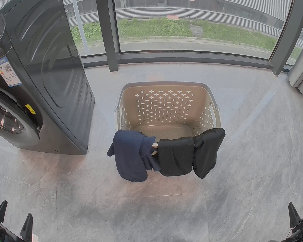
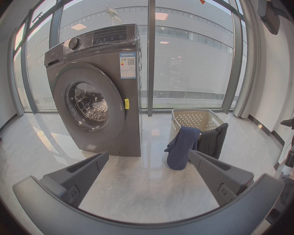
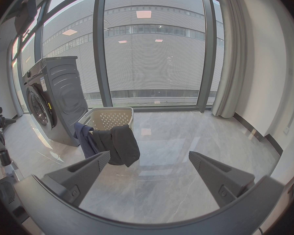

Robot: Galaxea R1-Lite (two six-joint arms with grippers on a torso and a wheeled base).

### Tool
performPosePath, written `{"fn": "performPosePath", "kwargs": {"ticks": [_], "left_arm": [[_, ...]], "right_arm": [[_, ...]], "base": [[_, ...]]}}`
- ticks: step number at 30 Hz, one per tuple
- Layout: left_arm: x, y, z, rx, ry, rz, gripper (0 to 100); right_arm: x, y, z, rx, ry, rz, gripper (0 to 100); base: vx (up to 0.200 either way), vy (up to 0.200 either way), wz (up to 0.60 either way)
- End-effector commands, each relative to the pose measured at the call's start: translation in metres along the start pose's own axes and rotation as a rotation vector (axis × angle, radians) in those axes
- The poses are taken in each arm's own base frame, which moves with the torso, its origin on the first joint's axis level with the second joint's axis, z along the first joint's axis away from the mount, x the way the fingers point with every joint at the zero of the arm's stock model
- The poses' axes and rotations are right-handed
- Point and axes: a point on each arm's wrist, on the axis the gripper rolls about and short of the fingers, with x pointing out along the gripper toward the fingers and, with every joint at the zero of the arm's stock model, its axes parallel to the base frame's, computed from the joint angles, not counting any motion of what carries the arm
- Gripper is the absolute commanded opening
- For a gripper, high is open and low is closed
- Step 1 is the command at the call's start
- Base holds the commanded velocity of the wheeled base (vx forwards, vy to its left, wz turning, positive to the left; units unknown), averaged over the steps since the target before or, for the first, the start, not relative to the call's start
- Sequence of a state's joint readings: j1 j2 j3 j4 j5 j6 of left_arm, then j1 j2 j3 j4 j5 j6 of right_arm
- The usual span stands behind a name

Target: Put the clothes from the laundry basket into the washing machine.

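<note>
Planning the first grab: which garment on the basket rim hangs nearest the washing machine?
The navy blue garment, on the side toward the washing machine; the black garment hangs farther off.

Open left pincer (image 2: 147,153) facing washer and basket

In the foreground the pincer's two grey fingers (image 2: 83,170) stand wide apart with nothing between them, above pale marble floor (image 2: 137,190). Beyond them, mid-frame, the grey washing machine (image 2: 94,98) shows its round glass door. Just beside it stands the beige laundry basket (image 2: 192,112), with a navy garment (image 2: 181,147) and a black garment (image 2: 214,142) draped over its near rim. A window wall (image 2: 189,59) fills the background.
</note>
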State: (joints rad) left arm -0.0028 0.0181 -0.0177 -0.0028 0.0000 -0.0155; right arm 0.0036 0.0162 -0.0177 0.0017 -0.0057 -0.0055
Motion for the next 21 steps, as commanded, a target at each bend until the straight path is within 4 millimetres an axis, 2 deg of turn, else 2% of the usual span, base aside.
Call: {"fn": "performPosePath", "kwargs": {"ticks": [1,4,13,21], "left_arm": [[0.0001,0.0001,-0.0052,0.0,0.002,0.0,100],[0.0,0.0001,-0.0052,0.0,0.001,0.0,100],[0.0001,0.0001,-0.0052,-0.003,0.002,0.001,100],[0.0,0.0001,-0.0052,-0.006,0.001,0.001,100]], "right_arm": [[0.0001,0.0,-0.0052,-0.001,0.001,-0.001,100],[0.0001,0.0,-0.0052,-0.001,0.001,-0.001,100],[0.0001,0.0,-0.0052,-0.001,0.001,-0.001,100],[0.0001,0.0,-0.0052,-0.001,0.001,-0.001,100]], "base": [[0.0,0.0,0.0],[0.0,0.0,0.0],[0.0,-0.2,0.0],[0.0,0.0,0.0]]}}
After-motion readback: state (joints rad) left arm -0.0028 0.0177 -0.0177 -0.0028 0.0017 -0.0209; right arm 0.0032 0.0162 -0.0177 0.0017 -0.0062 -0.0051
